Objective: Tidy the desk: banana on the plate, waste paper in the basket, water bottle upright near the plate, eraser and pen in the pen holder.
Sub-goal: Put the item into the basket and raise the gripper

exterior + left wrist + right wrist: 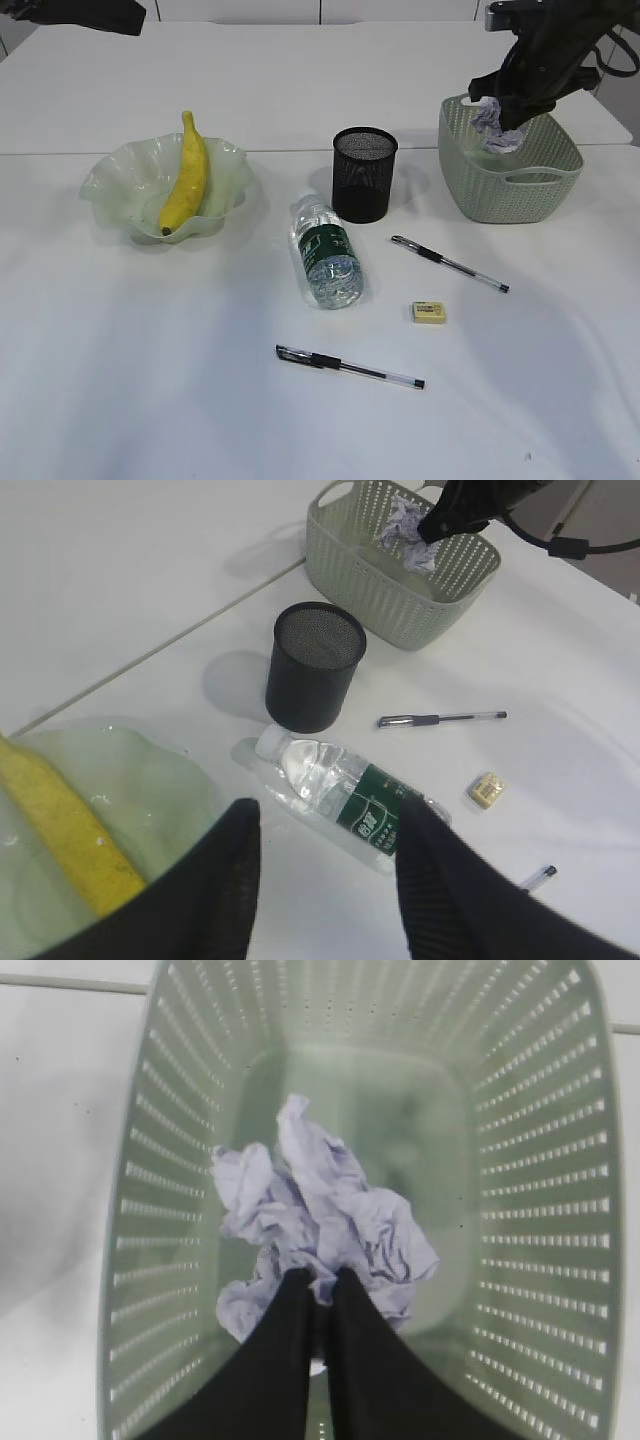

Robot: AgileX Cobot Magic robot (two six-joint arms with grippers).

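Over the pale green perforated plastic basket (pixel 560 1210), far right.
Right gripper (pixel 320 1285) pinches crumpled white waste paper (pixel 320 1210); left gripper (pixel 325 825) half-open, empty.

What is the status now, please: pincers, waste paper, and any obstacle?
Right pincer shut on waste paper, over the basket. Left pincer open, empty, high at the far left. No obstacle seen.

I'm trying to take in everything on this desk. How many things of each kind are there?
Pens: 2
Banana: 1
Plate: 1
Water bottle: 1
Pen holder: 1
Eraser: 1
Basket: 1
Waste paper: 1
Total: 9
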